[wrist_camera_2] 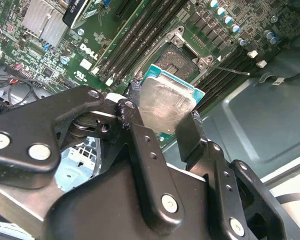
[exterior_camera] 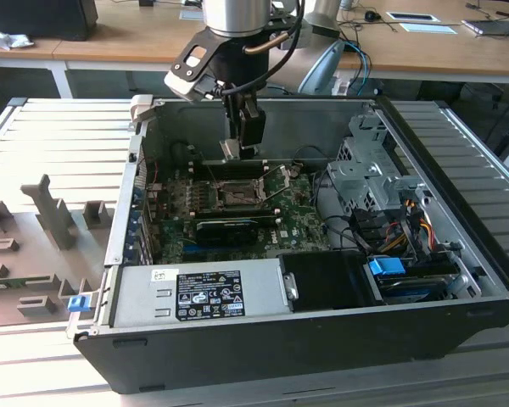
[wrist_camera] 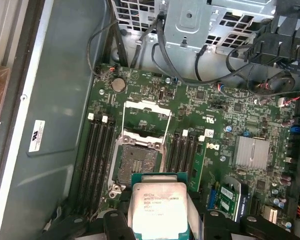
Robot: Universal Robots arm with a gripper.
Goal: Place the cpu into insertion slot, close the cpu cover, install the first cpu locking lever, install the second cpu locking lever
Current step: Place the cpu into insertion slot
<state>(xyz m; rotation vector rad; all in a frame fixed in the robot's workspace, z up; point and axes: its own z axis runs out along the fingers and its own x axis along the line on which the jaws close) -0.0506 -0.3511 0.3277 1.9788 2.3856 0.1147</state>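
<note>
Silver-beige metal, the cpu (wrist_camera_2: 165, 102) sits clamped between the gripper's (wrist_camera_2: 162, 119) black fingers (wrist_camera_2: 187, 136), which hide two of its edges from us. We see it hanging just above the bare insertion slot (wrist_camera: 138, 164), the cpu cover (wrist_camera: 147, 105) raised open beyond.

cpu (wrist_camera: 157, 210) pale silver face with dark print lines, green border; insertion slot (wrist_camera: 139, 162) dark centre, silver rim; cpu cover (wrist_camera: 145, 104) silvery, maybe whitish from glare; circuit board (wrist_camera: 225, 130) green, speckled with small parts; heatsink (wrist_camera: 250, 152) silver, fine ribbed stripes; gripper (wrist_camera_2: 162, 122) matte black, silver screws; case wall (wrist_camera: 65, 100) dull grey-blue; drive tab (exterior_camera: 386, 267) bright blue
</note>
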